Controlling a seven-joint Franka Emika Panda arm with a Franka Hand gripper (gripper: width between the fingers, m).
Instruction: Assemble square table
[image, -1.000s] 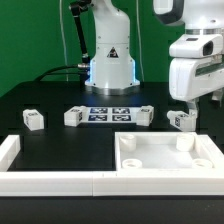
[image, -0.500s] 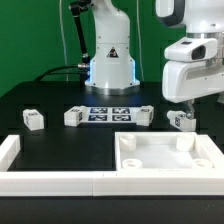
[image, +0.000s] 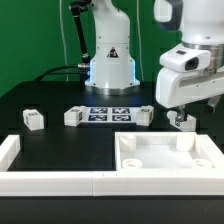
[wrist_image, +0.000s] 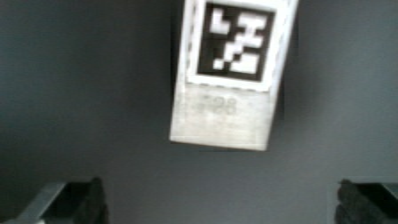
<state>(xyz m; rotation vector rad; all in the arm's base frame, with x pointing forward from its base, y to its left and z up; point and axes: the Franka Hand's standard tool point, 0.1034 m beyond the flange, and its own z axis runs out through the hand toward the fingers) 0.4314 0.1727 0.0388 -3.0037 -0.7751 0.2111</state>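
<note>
End effector: the end effector (image: 184, 109) has its jaws spread wide and holds nothing; it hangs just above the target leg at three o'clock in the exterior view.
Rail: the long white rail (image: 40, 180) runs along the seven o'clock side; it plays no part in this step.
Far-left leg: the far-left leg (image: 33, 119) rests on the desk (image: 50, 100) at nine o'clock, well apart from the work.
Second leg: the second leg (image: 74, 116) sits just beside the marker board (image: 110, 113), on its nine o'clock side.
Third leg: the third leg (image: 144, 116) sits at the board's three o'clock edge, near the target, so the descent should not brush it.
Target leg: the target leg (image: 181, 121) lies on its side; in the wrist view the target leg (wrist_image: 228, 95) lies beyond the fingertips (wrist_image: 71, 200), not yet between them, and slightly askew.
Table top: the table top (image: 165, 155) lies between four and five o'clock, sockets up, with no legs fitted.
Step in hand: probably the reach to pick up this leg.
Doing it well: centre over the block, turn the wrist square to its long sides, lower until the fingers straddle it, then close.
</note>
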